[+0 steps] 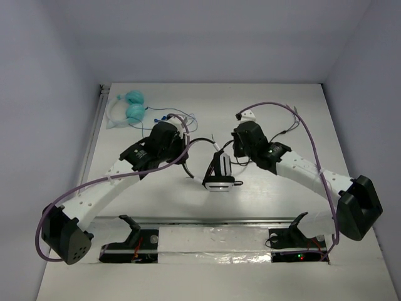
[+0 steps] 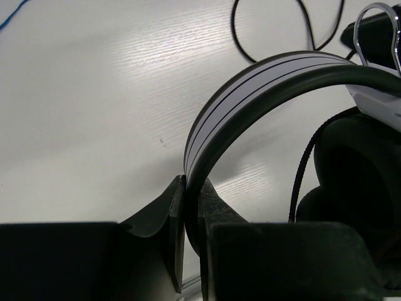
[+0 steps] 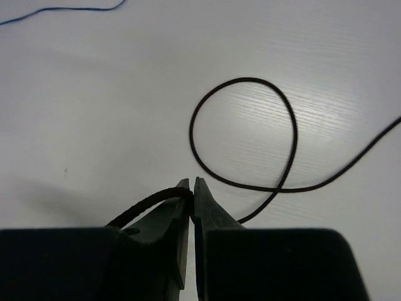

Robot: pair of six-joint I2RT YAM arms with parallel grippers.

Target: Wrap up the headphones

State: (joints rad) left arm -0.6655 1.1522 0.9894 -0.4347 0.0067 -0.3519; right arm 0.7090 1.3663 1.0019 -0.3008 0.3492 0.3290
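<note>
The headphones (image 1: 219, 174) are held up above mid-table between my two arms, with striped cups and a thin black cable (image 1: 202, 139). My left gripper (image 1: 185, 157) is shut on the headband. In the left wrist view the white band with black stripes (image 2: 250, 88) runs down between the fingertips of that gripper (image 2: 191, 183), and a black ear cup (image 2: 357, 175) sits to the right. My right gripper (image 1: 235, 150) is just right of the headphones. In the right wrist view it (image 3: 191, 182) is shut on the black cable (image 3: 150, 202). Beyond it the cable forms a loop (image 3: 292, 125) on the table.
Teal-cupped headphones (image 1: 132, 106) with a blue cable (image 1: 164, 116) lie at the far left of the table. A bit of blue cable shows in the right wrist view (image 3: 62, 9). Purple robot hoses arc over both arms. Two black stands sit at the near edge.
</note>
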